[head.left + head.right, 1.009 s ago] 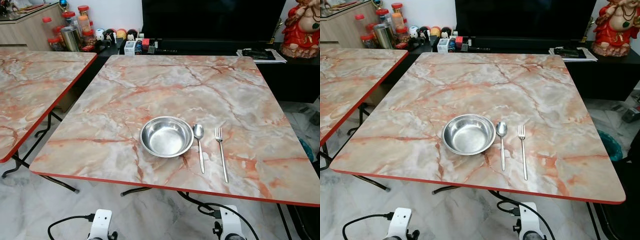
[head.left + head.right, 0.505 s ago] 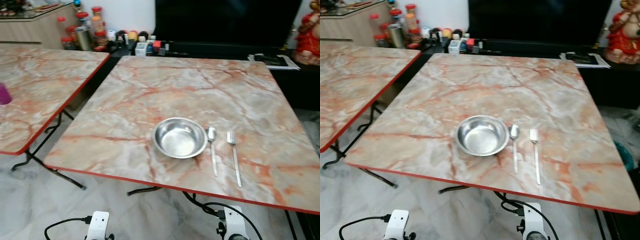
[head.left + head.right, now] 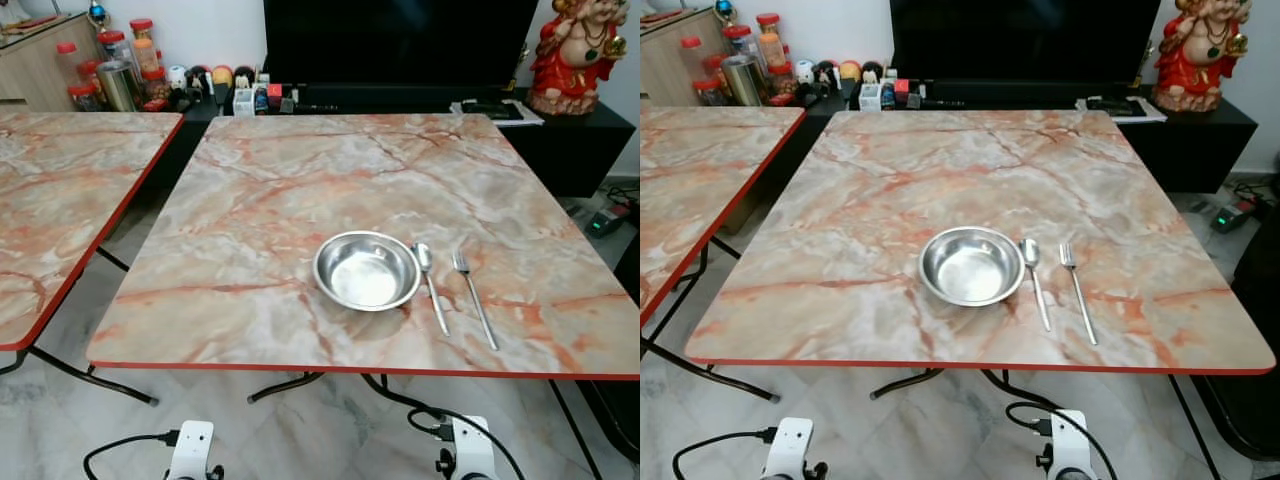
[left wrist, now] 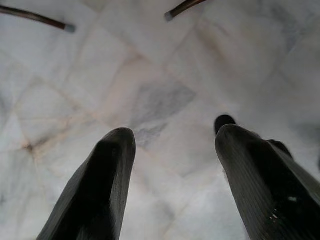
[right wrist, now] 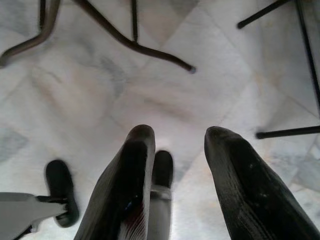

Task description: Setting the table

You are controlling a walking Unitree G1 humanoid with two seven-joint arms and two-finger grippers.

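A steel bowl (image 3: 366, 270) sits on the marble-patterned table (image 3: 260, 200), near its front edge. Right beside it lie a spoon (image 3: 430, 284) and then a fork (image 3: 474, 298), both with handles toward me. Both arms hang below the table edge. The left gripper (image 4: 172, 137) is open over the tiled floor, holding nothing. The right gripper (image 5: 175, 137) is open too, pointing down at the floor near the table legs (image 5: 135, 42).
A second marble table (image 3: 60, 200) stands to the left with a gap between. Behind are a dark TV unit (image 3: 400, 95) with jars (image 3: 120, 70), small items and a red statue (image 3: 570, 55). A dark chair edge (image 3: 1250, 330) is at the right.
The whole view has shifted and sharpened as the camera moved; the table now sits more centred. Bowl, spoon and fork keep their places on the table.
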